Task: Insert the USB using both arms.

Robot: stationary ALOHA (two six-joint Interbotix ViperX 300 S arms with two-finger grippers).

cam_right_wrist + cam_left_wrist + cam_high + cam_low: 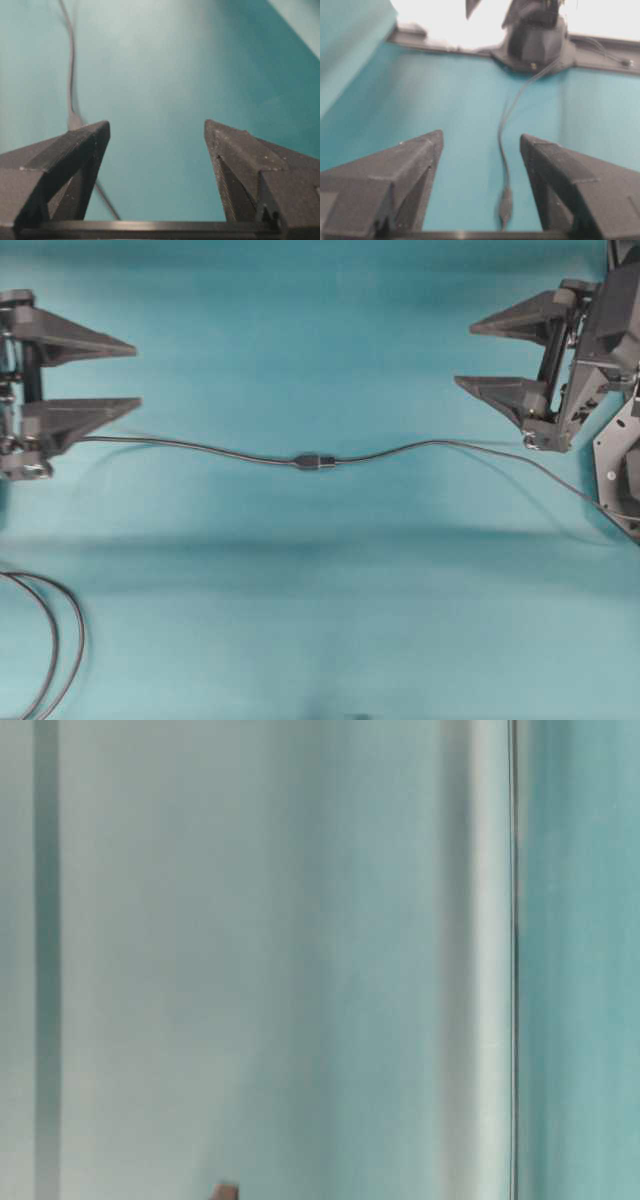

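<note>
The USB plug [326,460] lies at the table's middle, joined end to end with the dark socket end [306,460]; its metal tip does not show. Thin grey cables run from this joint to the left [190,447] and to the right [440,444]. My left gripper [137,375] is open and empty at the far left, well away from the joint. My right gripper [465,356] is open and empty at the far right. In the left wrist view the joint [505,205] lies on the table between the open fingers of the left gripper [481,135]. In the right wrist view the right gripper [156,122] is open, with the cable [71,60] off to its left.
Thicker looped black cables [50,640] lie at the front left corner. The teal tabletop [320,590] surrounds the joint. The right arm's base [535,35] shows at the far end in the left wrist view. The table-level view shows only a blurred pale surface.
</note>
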